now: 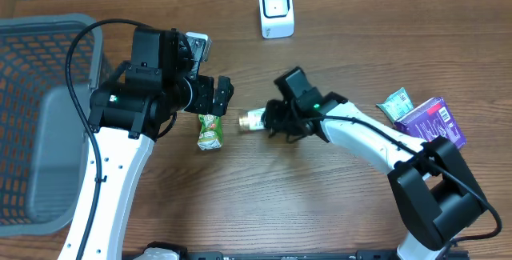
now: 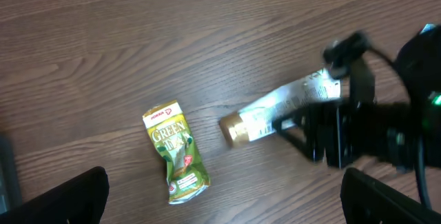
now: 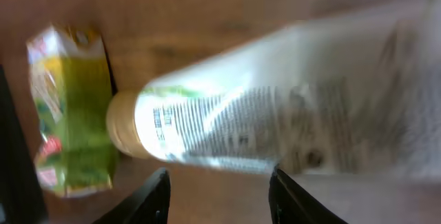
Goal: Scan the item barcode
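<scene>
Worktop (image 1: 320,204) is crowded: right claw (image 1: 276,122), part open over tube (image 2: 286,105), could swing its cap into green pouch (image 2: 176,151) nearby; left claw (image 1: 222,94) spread apart.

Left gripper (image 1: 226,94) points to 3 o'clock, jaws wide apart. Right gripper (image 1: 272,121) points to 9 o'clock, part open over a tube (image 1: 254,120).
</scene>
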